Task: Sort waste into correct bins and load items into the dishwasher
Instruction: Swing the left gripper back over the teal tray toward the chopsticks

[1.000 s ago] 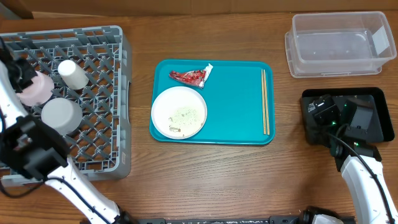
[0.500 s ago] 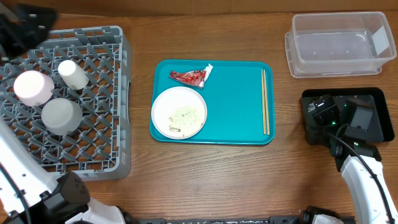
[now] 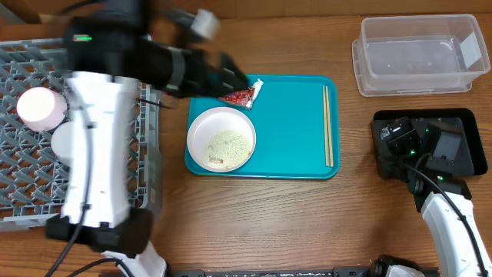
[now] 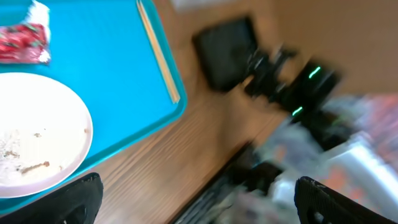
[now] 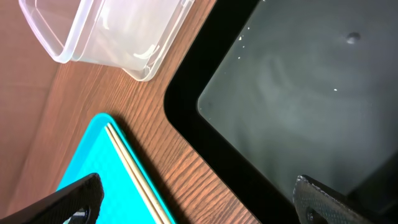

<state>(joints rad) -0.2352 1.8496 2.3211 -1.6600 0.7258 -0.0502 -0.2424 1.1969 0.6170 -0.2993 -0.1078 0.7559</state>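
Seeing left gripper (image 4: 196, 200) wide open, empty, high above crumpled red wrapper with white end (image 3: 244, 94) on teal plastic tray (image 3: 292, 150). Same deal for right gripper (image 5: 199, 202): gaping, empty, over shallow black tray (image 5: 298, 93). Could easily clip white round plate (image 3: 201, 131) just beside wrapper, scatter rice crumbs (image 3: 228, 142), with off-centre pinch.

We see a brown wooden table (image 3: 307, 223) with four things resting directly on it. The grey dish rack (image 3: 27, 165) sits at the left end and the teal tray (image 3: 292, 123) in the middle. The clear tub (image 3: 415, 86) is at the top right, with the black tray (image 3: 430, 114) just below it. Bare wood shows between all four.
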